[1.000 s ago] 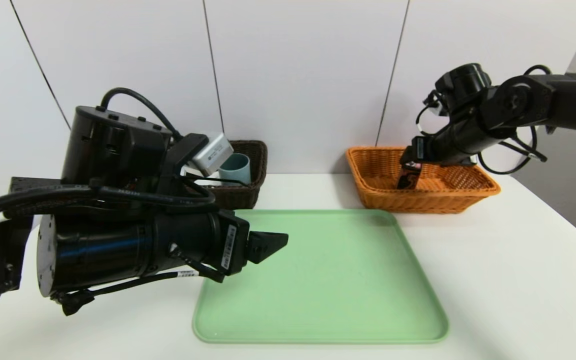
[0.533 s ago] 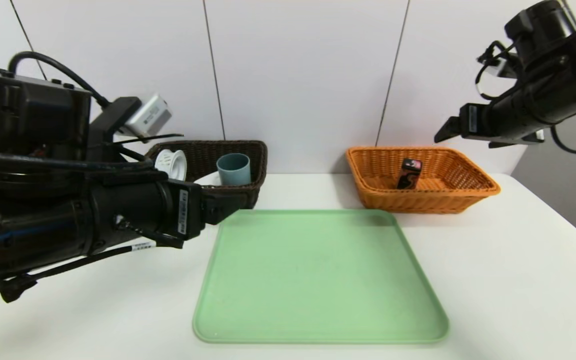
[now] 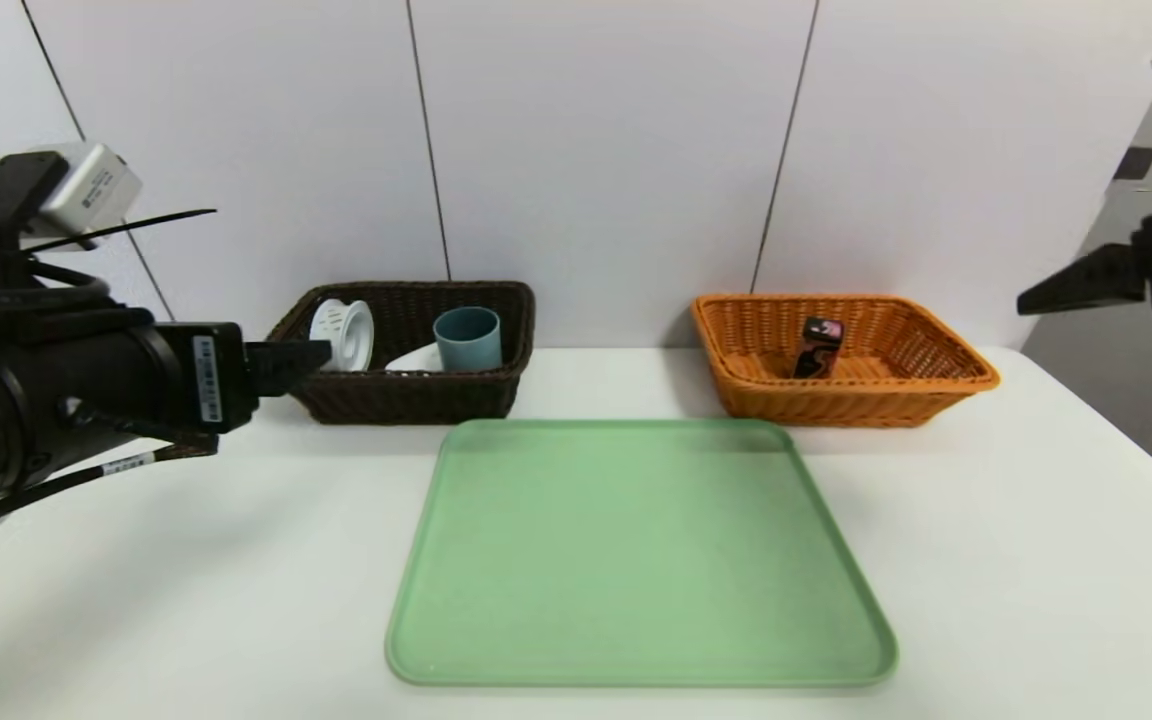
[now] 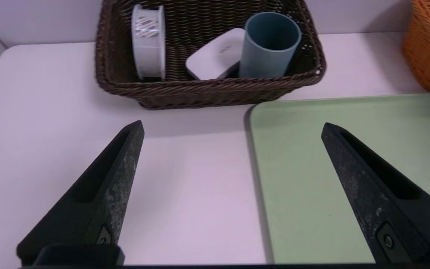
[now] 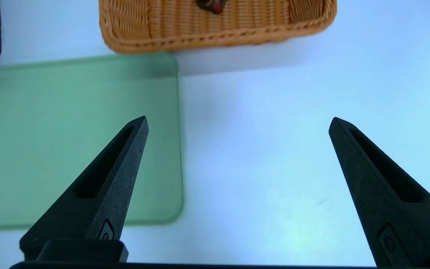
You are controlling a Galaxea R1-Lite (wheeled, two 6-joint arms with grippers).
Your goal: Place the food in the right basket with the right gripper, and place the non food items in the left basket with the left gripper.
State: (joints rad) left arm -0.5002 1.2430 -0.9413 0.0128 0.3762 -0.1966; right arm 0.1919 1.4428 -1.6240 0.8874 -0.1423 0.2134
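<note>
While both arms are hanging back at the edges of the head view, I am looking at a white table (image 3: 986, 520) with a green tray (image 3: 636, 560) lying flat in the middle of it. The left gripper (image 4: 231, 127) is hovering above the table at my left, pointing roughly level toward the dark brown basket (image 3: 406, 400), and I am seeing its jaws spread wide with nothing between them. The right gripper (image 5: 237, 121) is hovering high at the right edge, tilted down over bare table beside the tray's corner, and its jaws are standing wide apart too, holding nothing.

I am finding the non-food things already sitting in the dark brown basket, which stands against the wall behind the tray's left corner: a white reel (image 4: 147, 41) standing on its edge at one end, a blue-grey cup (image 4: 269, 45) upright at the other end, and a flat white box (image 4: 215, 58) leaning between them, touching the cup. The orange basket (image 3: 936, 385) is standing behind the tray's right corner, well apart from the brown one. Inside it a small dark packet with a pink and red top (image 3: 820, 346) is leaning upright near the middle; I cannot tell what food it is.
</note>
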